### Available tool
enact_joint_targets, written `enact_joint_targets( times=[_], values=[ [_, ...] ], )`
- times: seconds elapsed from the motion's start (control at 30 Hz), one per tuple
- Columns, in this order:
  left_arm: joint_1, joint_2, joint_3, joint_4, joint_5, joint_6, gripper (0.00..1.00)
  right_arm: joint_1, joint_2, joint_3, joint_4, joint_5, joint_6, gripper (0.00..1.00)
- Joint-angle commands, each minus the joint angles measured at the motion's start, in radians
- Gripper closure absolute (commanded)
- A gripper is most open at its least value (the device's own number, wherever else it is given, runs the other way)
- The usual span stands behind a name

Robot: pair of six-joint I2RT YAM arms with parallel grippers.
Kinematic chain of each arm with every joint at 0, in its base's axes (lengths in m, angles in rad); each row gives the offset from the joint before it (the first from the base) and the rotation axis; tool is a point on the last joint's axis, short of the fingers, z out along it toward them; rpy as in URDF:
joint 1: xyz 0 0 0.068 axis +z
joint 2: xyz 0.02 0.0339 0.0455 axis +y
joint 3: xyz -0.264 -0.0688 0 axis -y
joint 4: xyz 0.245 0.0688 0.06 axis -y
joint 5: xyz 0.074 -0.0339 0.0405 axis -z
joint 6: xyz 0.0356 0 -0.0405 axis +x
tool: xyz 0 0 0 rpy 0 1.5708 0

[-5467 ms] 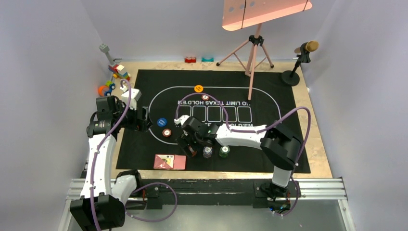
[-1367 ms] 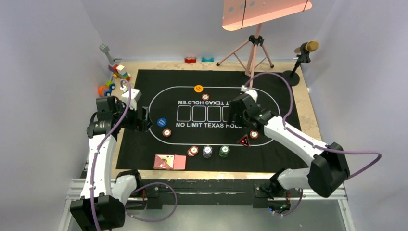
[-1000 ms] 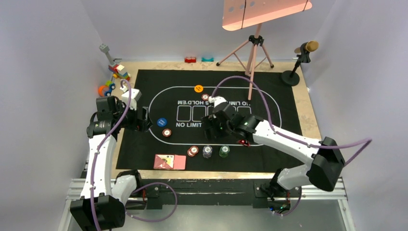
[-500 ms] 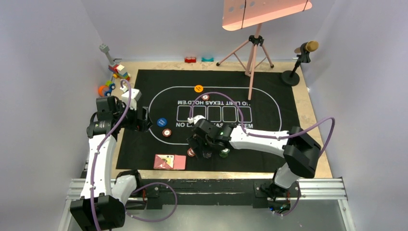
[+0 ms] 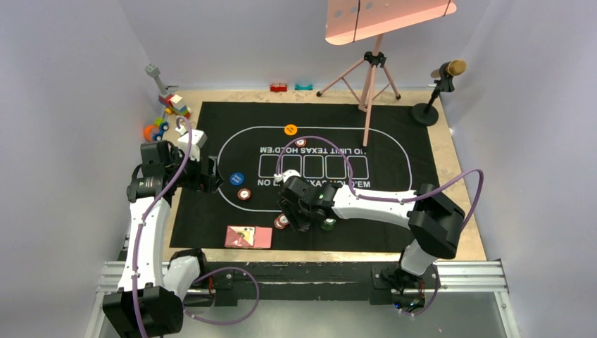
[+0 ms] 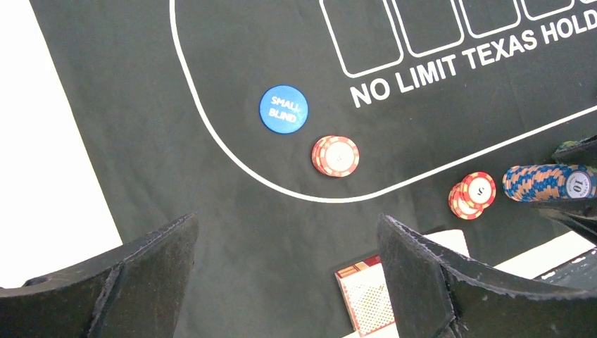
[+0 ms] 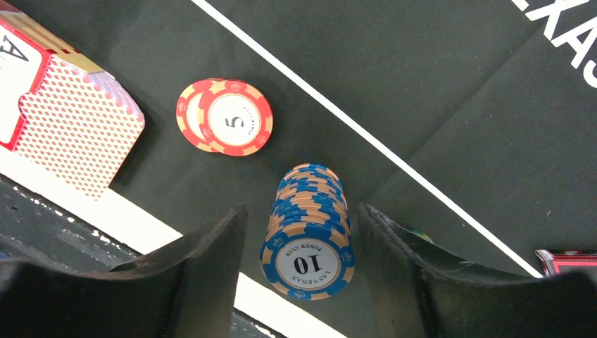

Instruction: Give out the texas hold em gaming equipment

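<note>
Two grippers: both with jaws apart.
Right gripper [image 7: 301, 211]: straddled blue chip stack [image 7: 308, 232], not clamped yet.
Blue chip stack: stood near front edge of mat [image 7: 422, 70], beside red chips [image 7: 225, 125] and card deck [image 7: 70, 134].
Left gripper [image 6: 286, 220]: hung wide open near blue button [image 6: 283, 109].

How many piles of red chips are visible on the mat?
3 red piles: one by the orange button, one by the blue button, one between the cards and the right hand. The right arm may hide more.
</note>
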Motion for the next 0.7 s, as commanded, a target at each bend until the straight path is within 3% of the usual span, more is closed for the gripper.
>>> enact_joint_targets(
  times=[0.0,0.33,0.43,0.57,0.67],
  values=[
    [0.007,-0.017,-0.002,0.033,0.019,0.023,0.0,0.006,-0.018,-0.003,0.031,0.028,0.009,0.41],
    [0.008,-0.018,-0.002,0.032,0.019,0.023,0.0,0.006,-0.019,-0.015,0.034,0.027,0.01,0.53],
    [0.008,-0.018,-0.002,0.033,0.019,0.023,0.0,0.006,-0.031,-0.019,0.031,0.021,0.011,0.64],
    [0.008,-0.018,-0.002,0.033,0.019,0.023,0.0,0.006,-0.04,-0.012,0.02,0.024,0.004,0.89],
    [0.008,-0.018,-0.002,0.033,0.019,0.023,0.0,0.006,-0.045,-0.002,0.007,0.033,-0.001,0.96]
  ],
)
